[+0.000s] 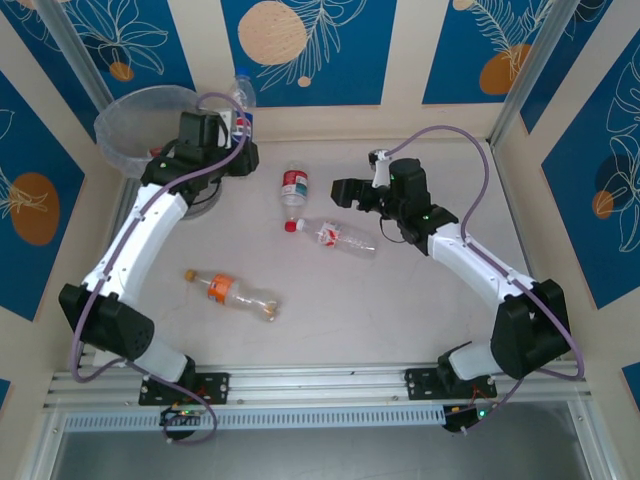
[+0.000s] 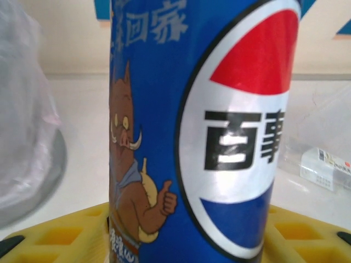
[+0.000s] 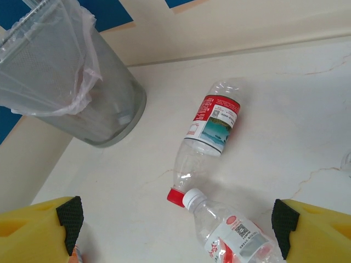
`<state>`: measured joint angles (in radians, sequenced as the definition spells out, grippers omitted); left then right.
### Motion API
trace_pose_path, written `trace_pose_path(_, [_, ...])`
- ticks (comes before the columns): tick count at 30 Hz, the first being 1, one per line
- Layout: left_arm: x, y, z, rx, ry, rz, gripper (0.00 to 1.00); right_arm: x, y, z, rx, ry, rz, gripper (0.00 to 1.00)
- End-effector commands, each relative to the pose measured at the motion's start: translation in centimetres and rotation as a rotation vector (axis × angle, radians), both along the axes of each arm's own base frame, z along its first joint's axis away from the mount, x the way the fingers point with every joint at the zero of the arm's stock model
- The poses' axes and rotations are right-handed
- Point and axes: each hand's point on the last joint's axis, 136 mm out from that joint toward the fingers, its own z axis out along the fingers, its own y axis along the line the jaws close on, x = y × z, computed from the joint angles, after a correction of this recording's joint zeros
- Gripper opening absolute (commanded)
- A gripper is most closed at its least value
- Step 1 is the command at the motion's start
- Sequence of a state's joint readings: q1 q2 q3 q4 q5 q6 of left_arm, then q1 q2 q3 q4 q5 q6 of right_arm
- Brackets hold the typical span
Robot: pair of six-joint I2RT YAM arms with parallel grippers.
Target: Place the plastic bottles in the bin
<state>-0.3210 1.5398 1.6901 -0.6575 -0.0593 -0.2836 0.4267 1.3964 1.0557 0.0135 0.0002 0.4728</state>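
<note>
I judge the step in hand to be carrying one bottle to the bin [image 1: 118,112], which stands at the back left corner of the desk [image 1: 400,300] with its clear bag folded over the rim. Just right of the bin, the left fingers [image 1: 234,128] are closed on the blue-labelled bottle [image 1: 242,104]. The left wrist view shows the yellow pads [image 2: 66,235] against either side of its lower part. That bottle stands upright, clear above the label, and seems round and uncrushed. Its glossy blue label carries a red, white and blue roundel and a cartoon boar.

The next move likely calls for lifting it leftward over the rim, then letting go above the bag.

Nearer the arm bases than the bin, an orange-labelled bottle [image 1: 232,292] lies on its side. Farther right of the bin lie a red-labelled bottle [image 1: 293,185] and a clear bottle [image 1: 338,237] with a red and white label, their caps just beside each other. Farthest right of the bin, the right fingers [image 1: 342,192] stand wide apart and hold nothing.
</note>
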Motion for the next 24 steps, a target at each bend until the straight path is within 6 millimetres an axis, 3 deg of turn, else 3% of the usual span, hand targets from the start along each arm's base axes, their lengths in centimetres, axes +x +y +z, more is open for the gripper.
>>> trace_pose_path(1, [0.6, 4.3, 3.5, 0.058, -0.073, 0.108, 0.54, -0.7, 0.1, 1.0, -0.002, -0.042, 0.016, 0.91])
trace_pose_path(8, [4.2, 12.8, 7.0, 0.058, -0.166, 0.312, 0.54, -0.7, 0.1, 0.9, -0.004, -0.04, 0.018, 0.91])
trace_pose_path(11, [6.0, 15.9, 7.5, 0.101, -0.201, 0.372, 0.55, -0.7, 0.2, 0.7, -0.005, -0.034, 0.019, 0.92])
trace_pose_path(17, [8.6, 20.1, 5.4, 0.223, -0.164, 0.482, 0.57, -0.9, 0.0, 0.3, -0.014, -0.021, 0.015, 0.92])
trace_pose_path(20, [8.7, 22.6, 4.0, 0.234, -0.125, 0.584, 0.66, -1.1, -0.2, 0.2, -0.02, -0.018, 0.01, 0.92])
trace_pose_path(22, [8.6, 23.1, 2.8, 0.23, -0.087, 0.611, 0.67, -1.2, -0.3, 0.2, -0.023, -0.02, 0.009, 0.92])
trace_pose_path(24, [8.7, 22.7, 2.0, 0.207, -0.06, 0.591, 0.76, -1.4, -0.5, 0.2, -0.027, -0.02, 0.006, 0.92])
